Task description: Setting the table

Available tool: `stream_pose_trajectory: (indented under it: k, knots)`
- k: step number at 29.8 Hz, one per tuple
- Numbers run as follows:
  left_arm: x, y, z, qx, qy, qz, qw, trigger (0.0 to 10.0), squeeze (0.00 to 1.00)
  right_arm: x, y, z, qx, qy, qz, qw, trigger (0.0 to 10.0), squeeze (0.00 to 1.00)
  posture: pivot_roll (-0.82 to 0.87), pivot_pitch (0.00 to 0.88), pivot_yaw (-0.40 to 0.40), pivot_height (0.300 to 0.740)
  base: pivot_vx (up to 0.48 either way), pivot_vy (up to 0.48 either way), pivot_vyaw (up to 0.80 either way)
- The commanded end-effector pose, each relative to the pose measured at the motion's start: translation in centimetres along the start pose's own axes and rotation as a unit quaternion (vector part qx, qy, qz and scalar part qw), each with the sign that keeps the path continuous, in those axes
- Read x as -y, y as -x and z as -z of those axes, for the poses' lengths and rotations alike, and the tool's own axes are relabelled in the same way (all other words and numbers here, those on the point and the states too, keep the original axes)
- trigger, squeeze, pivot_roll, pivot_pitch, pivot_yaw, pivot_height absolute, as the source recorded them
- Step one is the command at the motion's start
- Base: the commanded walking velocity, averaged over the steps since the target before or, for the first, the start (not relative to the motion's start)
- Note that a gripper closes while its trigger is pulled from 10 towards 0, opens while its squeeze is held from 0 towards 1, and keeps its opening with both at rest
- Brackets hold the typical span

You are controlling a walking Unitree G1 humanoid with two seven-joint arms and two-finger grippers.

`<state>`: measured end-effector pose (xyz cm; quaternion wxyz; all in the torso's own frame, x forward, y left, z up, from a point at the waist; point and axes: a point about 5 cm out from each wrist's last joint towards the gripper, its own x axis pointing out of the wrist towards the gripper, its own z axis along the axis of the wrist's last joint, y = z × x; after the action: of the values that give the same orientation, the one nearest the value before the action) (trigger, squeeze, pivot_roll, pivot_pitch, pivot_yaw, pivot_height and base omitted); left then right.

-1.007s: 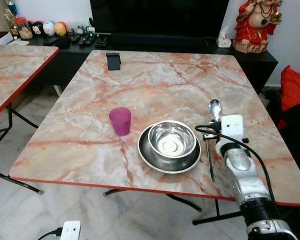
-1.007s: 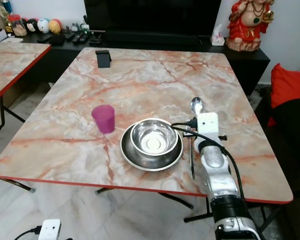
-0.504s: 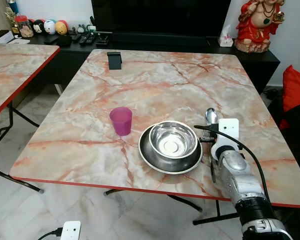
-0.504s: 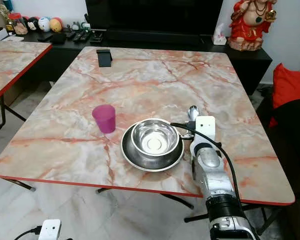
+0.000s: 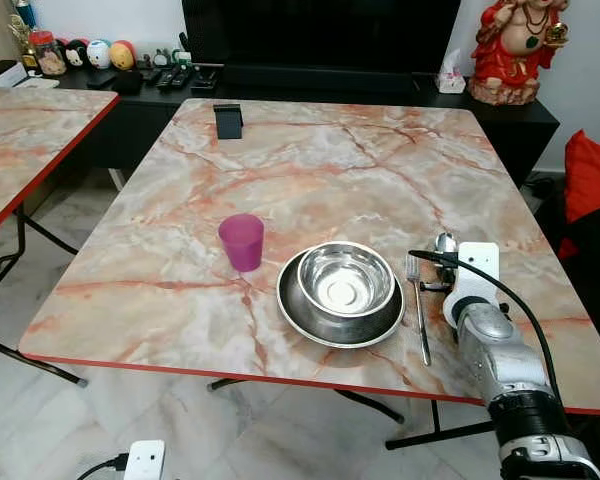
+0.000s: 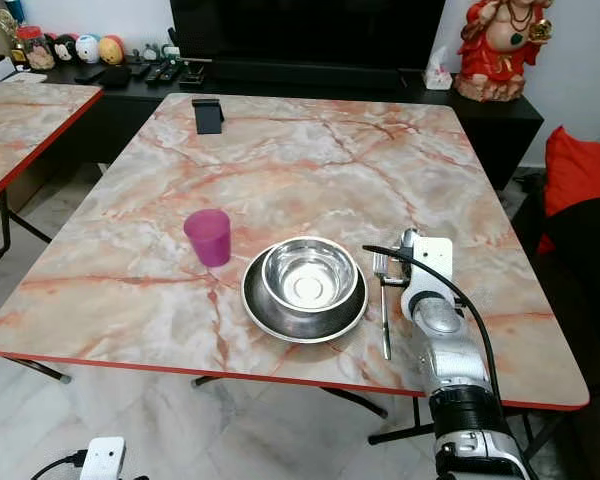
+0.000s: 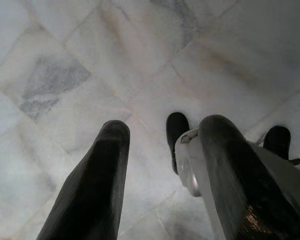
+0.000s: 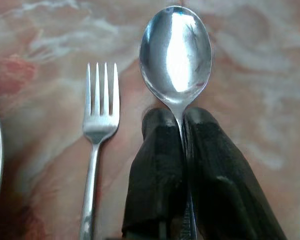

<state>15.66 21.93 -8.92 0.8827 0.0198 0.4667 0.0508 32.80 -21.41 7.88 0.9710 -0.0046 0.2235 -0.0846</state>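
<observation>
Holding a shiny spoon [image 8: 176,47], our right gripper [image 8: 182,117] pinches its thin handle tight between two black fingers [image 8: 157,165]. We see the spoon's round silver bowl poking out in front, bright and smooth. It sits low over the pink marble table [image 5: 310,160], just beside a fork [image 8: 97,130] lying flat. The fork lies next to a steel bowl [image 5: 344,277] on a plate [image 5: 310,322]. A purple cup [image 5: 241,241] stands nearby. Our left gripper [image 7: 162,137] hangs spread apart above the floor [image 7: 65,60].
</observation>
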Motion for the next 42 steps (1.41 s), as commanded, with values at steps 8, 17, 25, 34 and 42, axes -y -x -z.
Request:
stream_pose_trajectory:
  k: [8,17,25,34,42]
  knots:
    - [0.2,0.0,0.5,-0.015,-0.006,0.001,1.000,10.0,0.00,0.3,0.0,-0.8,-0.012,-0.021,0.001,1.000,10.0,0.00,-0.06,0.000,-0.020,0.740,0.000,0.000,0.00]
    - [0.2,0.0,0.5,-0.015,-0.004,0.000,1.000,10.0,0.00,0.4,0.1,-0.8,-0.014,-0.002,-0.011,1.000,10.0,0.00,-0.06,0.000,-0.022,0.740,0.000,0.000,0.00]
    - [0.2,0.0,0.5,-0.015,-0.003,0.000,1.000,10.0,0.00,0.7,0.2,-0.8,-0.016,0.004,-0.013,1.000,10.0,0.00,-0.06,0.000,-0.022,0.740,0.000,0.000,0.00]
    - [0.2,0.0,0.4,-0.015,-0.003,0.000,1.000,10.0,0.00,0.5,0.5,-0.4,-0.025,0.009,-0.021,0.999,10.0,0.00,-0.06,0.000,-0.022,0.740,0.000,0.000,0.00]
    - [0.2,0.0,0.4,-0.015,-0.002,0.000,1.000,10.0,0.00,0.6,0.7,0.1,-0.033,0.004,-0.014,0.999,10.0,0.00,-0.06,0.000,-0.023,0.740,0.000,0.000,0.00]
